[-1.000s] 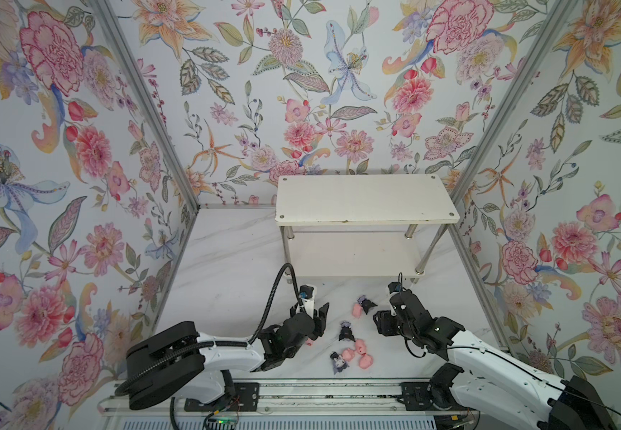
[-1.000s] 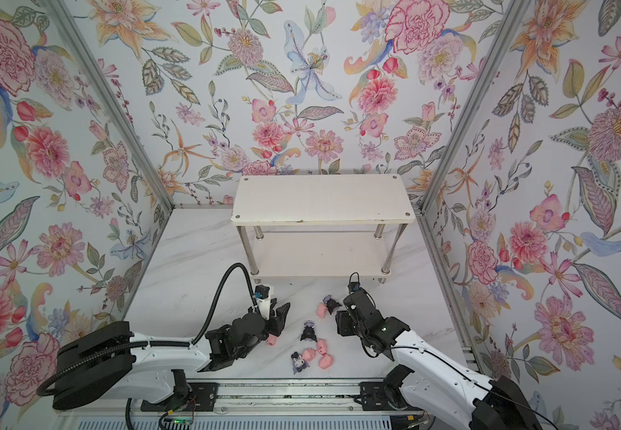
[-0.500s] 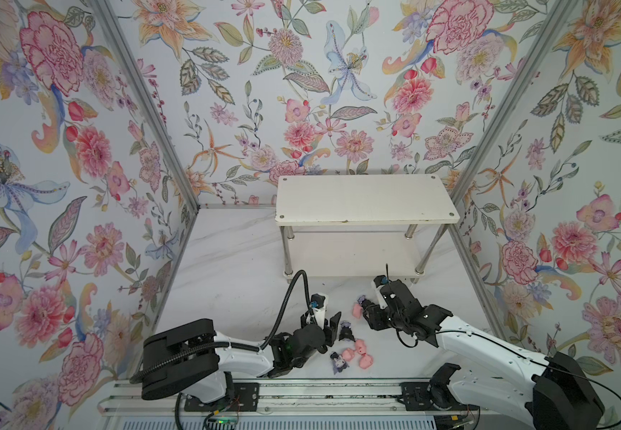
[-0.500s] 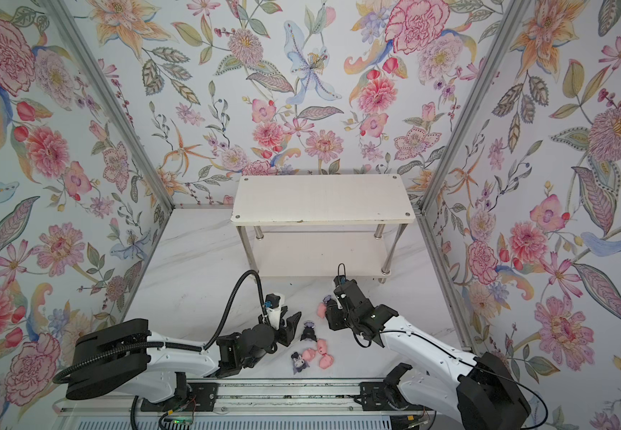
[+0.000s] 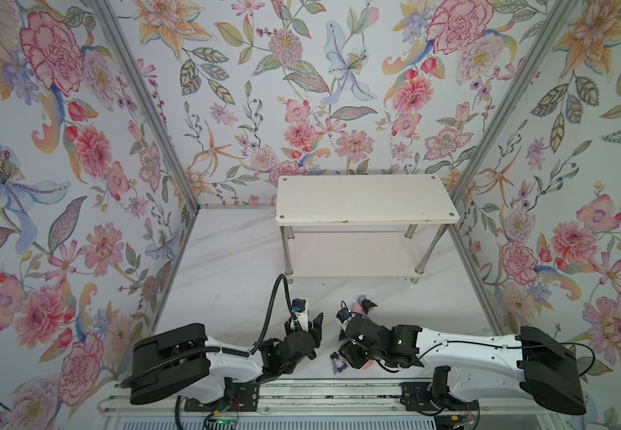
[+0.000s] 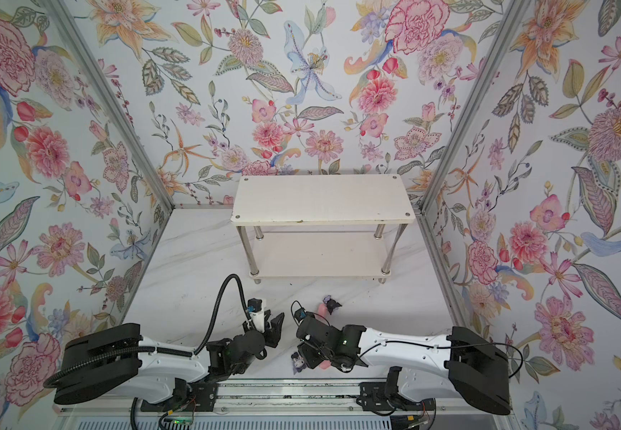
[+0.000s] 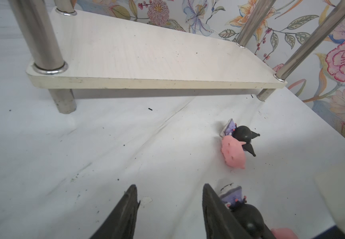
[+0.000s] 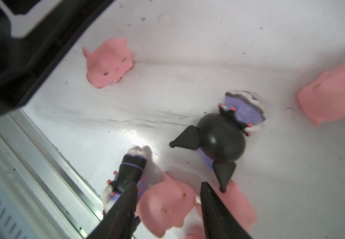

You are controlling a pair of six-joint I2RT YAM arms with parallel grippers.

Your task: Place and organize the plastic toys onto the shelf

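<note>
Low in the frame, hard by the rail in both top views, the right gripper (image 8: 168, 185) points down into the main heap of plastic toys. The right wrist view shows its jaws apart on either side of a pink pig (image 8: 165, 204), with a sliver of gap on at least one side, so I judge this a grasp being lined up, not a grip made. The crowding explains the tight aim. A lying figurine (image 8: 126, 171) is against the outside of one jaw, a second pig (image 8: 235, 204) is just beyond the other, and a black-eared figurine (image 8: 225, 136) rests close ahead.

Just left of centre in the same low band, the left gripper (image 7: 169, 186) hangs with its jaws apart and only bare table (image 5: 227, 268) between them. It looks held clear so the arms do not meet over the heap.

A little higher, a far pig (image 7: 233, 153) and a far figurine (image 7: 241, 134) lie touching each other, well short of the rack.

Centre frame, against the back wall, stands the shelf (image 5: 364, 199), both boards bare. Its lower board (image 5: 353, 257) faces the arms and is probably the easier one to reach.
</note>
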